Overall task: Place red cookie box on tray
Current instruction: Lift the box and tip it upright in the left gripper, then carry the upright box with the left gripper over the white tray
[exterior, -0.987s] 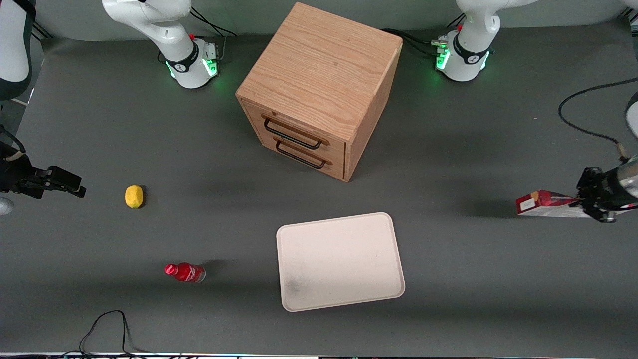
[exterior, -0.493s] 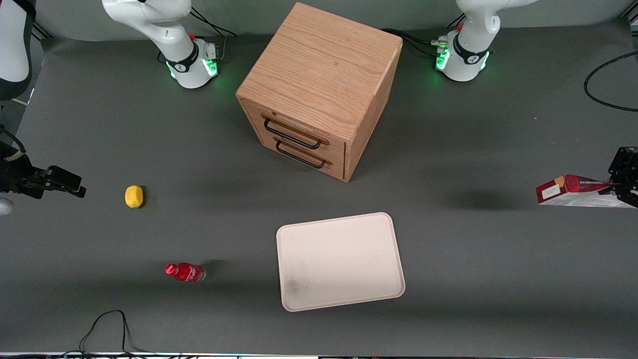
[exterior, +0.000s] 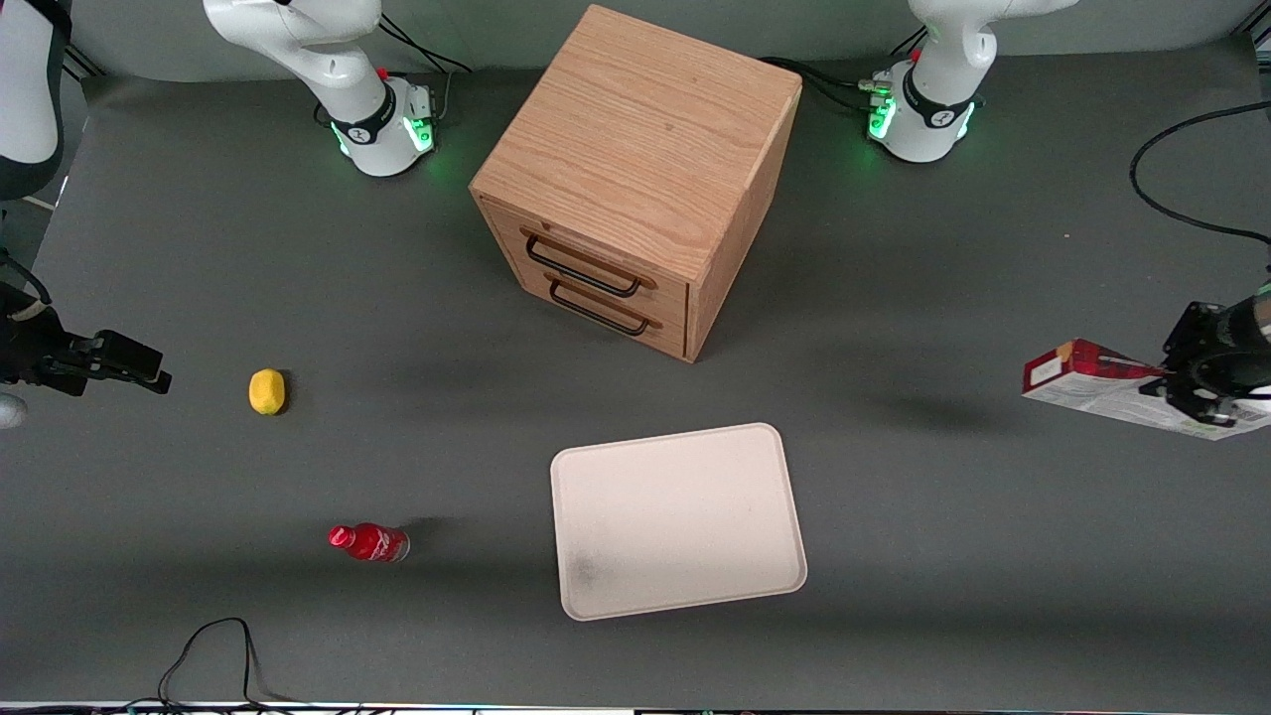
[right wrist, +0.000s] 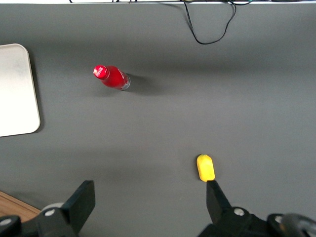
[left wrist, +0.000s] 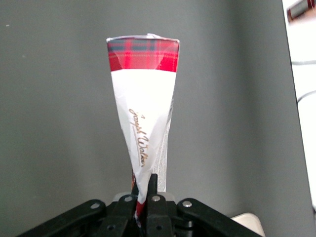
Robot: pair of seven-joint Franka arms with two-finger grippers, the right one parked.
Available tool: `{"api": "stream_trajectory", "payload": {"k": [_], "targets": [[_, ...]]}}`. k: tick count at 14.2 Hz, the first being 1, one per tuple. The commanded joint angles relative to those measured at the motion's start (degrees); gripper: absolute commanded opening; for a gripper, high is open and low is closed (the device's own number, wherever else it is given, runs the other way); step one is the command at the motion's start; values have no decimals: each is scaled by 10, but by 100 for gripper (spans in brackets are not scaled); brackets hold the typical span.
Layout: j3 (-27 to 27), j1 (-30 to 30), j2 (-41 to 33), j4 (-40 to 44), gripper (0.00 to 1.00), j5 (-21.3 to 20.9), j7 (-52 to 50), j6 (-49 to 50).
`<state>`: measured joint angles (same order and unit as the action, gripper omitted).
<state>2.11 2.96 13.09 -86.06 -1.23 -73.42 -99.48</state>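
Note:
The red cookie box [exterior: 1102,385] hangs in the air at the working arm's end of the table, tilted, with its red end toward the tray. My gripper [exterior: 1182,389] is shut on its other end. In the left wrist view the box [left wrist: 143,113] runs away from the gripper [left wrist: 144,197], white panel with gold script and a red tartan band at its tip, pinched between the black fingers [left wrist: 154,190]. The cream tray [exterior: 678,519] lies flat on the dark mat nearer the front camera than the cabinet, well apart from the box. It also shows in the right wrist view [right wrist: 17,89].
A wooden drawer cabinet [exterior: 635,179] stands at the middle of the table. A small red bottle [exterior: 368,542] and a yellow lemon [exterior: 266,390] lie toward the parked arm's end. A black cable [exterior: 1182,199] loops above the working gripper.
The box and gripper swung out toward the table's edge half a second ago and have come back inward toward the tray. The box now tilts with its held end lower.

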Motion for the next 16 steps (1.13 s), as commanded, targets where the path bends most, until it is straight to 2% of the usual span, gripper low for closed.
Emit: {"api": "stream_trajectory", "payload": {"k": [1, 6, 9, 13, 16], "targets": [[-6, -48, 13, 20, 0, 0, 35, 1], [-6, -140, 54, 67, 0, -4, 51, -19], [-6, -182, 75, 89, 0, -4, 167, -17], [0, -209, 80, 100, 0, 0, 317, -26], [17, -221, 97, 122, 0, 0, 374, -40]]}}
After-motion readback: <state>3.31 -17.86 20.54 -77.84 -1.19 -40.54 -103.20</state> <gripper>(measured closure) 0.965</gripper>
